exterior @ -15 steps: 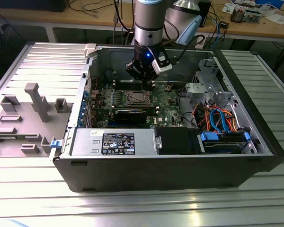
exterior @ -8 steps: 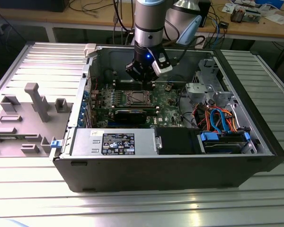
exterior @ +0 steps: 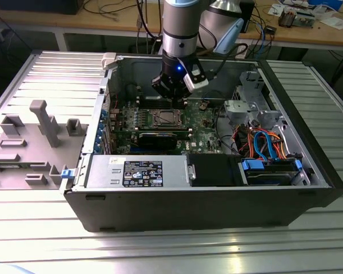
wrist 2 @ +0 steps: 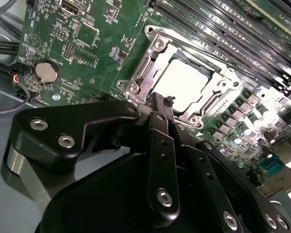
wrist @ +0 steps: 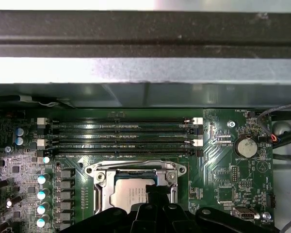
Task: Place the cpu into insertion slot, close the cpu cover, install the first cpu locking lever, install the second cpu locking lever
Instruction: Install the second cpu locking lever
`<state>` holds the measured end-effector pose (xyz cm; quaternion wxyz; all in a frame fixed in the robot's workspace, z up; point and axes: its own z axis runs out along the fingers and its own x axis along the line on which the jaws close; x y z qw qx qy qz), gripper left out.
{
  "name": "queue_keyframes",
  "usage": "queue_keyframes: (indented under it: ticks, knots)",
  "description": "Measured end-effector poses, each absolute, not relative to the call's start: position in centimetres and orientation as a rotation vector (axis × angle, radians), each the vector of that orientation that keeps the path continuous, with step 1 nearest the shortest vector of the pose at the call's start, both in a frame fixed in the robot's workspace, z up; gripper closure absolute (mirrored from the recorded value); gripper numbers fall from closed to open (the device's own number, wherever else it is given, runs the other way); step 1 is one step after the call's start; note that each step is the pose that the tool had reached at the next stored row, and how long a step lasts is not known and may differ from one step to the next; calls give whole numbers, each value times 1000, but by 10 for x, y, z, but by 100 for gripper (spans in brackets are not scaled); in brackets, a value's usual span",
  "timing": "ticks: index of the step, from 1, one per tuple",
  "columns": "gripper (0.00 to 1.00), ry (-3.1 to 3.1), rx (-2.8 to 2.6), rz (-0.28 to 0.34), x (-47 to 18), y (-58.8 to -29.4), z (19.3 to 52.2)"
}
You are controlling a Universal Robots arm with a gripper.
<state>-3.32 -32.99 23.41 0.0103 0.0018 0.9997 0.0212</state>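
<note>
Silver-grey metal topped the cpu (wrist 2: 190,87), which lay seated in its socket under the cpu cover (wrist 2: 144,65), at about seven o'clock from my gripper (wrist 2: 161,104). The jaws looked pinched shut on nothing. I judged the cover thin, stiff, light, best handled by its edge.

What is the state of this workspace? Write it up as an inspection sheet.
Surface: ribbed metal table, open computer case lying on it.
Job's things: cpu seated in the socket; cpu cover closed around it.
Clutter: grey plastic fixture on the exterior view's left.
Grippers: gripper low over the socket edge, fingers together, holding nothing.
Cables: orange and blue bundle inside the case; cords on the bench behind.
Surroundings: wooden bench with papers; power supply box; coin battery.
</note>
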Motion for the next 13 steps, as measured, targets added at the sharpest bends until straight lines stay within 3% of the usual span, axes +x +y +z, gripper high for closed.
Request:
queue_keyframes:
  ticks: [13]
  knots:
    - [89,3120,6,66,-33,-331,242]
